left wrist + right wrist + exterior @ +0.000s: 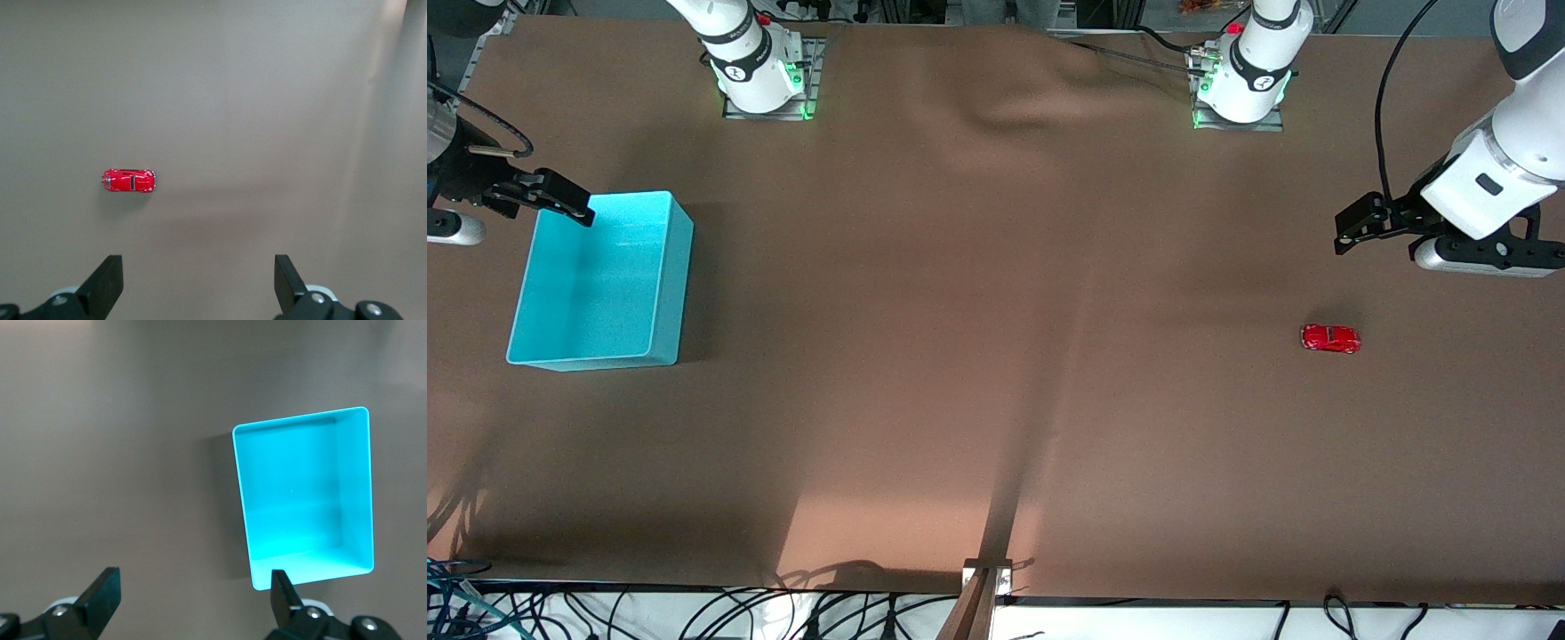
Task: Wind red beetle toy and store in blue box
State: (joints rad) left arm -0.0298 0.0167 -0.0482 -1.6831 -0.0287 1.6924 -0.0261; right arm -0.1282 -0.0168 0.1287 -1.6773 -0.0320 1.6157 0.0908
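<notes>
nearest the front camera lies the red beetle toy (1330,339), alone on the brown surface (978,373) toward my left arm's end, resting on its wheels with nothing touching it. my left end effector (1347,233) hangs in the air just off the toy, up and a little toward the arm bases from it, with its fingers (107,283) spread wide and nothing between them. from the left wrist the toy (129,181) sits ahead of that end effector and off to one side of the gap, not yet lined up between the fingers.

farther off, at my right arm's end of the surface, the blue box (605,284) stands upright with its open top facing up and nothing inside that i can see. my right end effector (560,200) hovers over the box's rim at the corner nearest the bases, fingers released and empty; the right wrist view shows the box (303,497) just ahead of it. that arm waits.

i judge the task is at its very start: the toy is neither grasped nor wound. my next move, as i read it, is to bring the left end effector sideways until the toy's narrow body sits between the fingers, then descend and close gently, since so small and glossy a thing could slip or roll away.

count: one toy, one box, two end effectors.
</notes>
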